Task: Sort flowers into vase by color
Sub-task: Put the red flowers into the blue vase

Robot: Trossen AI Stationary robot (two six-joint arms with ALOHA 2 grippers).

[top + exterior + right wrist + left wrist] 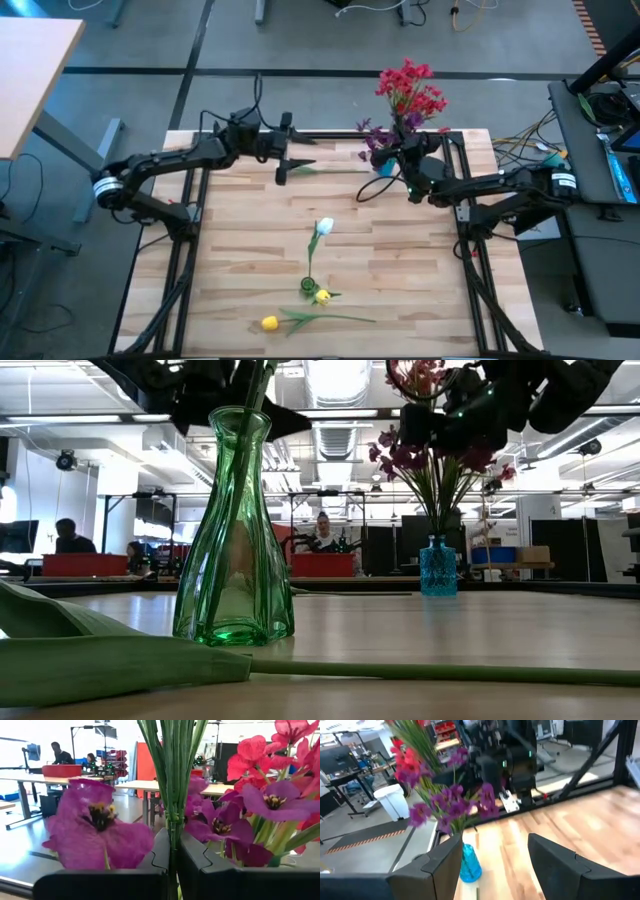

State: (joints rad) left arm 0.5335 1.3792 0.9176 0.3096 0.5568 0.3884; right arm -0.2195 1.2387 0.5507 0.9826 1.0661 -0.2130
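- High view is showing the right gripper (400, 160) sitting at the far right of the table, right at the blue vase (384, 163) with the red flowers (410, 88) and purple flowers (376, 135) fanning out above it.
- Right wrist view is showing its two fingers (197, 870) pressing in on a bundle of green stems (173, 775), jaws nearly together with only the stems between them; the stems are running upright, crossways to the fingers.
- Left gripper (283, 160) is hanging over the far left-centre of the table, above the green vase (234, 530), which has a white tulip and a yellow bud standing in it; its fingers (437, 865) are standing well apart and holding nothing.
- A flower left to sort is lying flat near the front of the table: a yellow bud (270, 322) with its stem lying along the table's width.
- Judging by position, this loose flower lies toward the front from both grippers, between the arms; the left gripper, being free, looks the better candidate, and it would need to approach across a stem's long axis.
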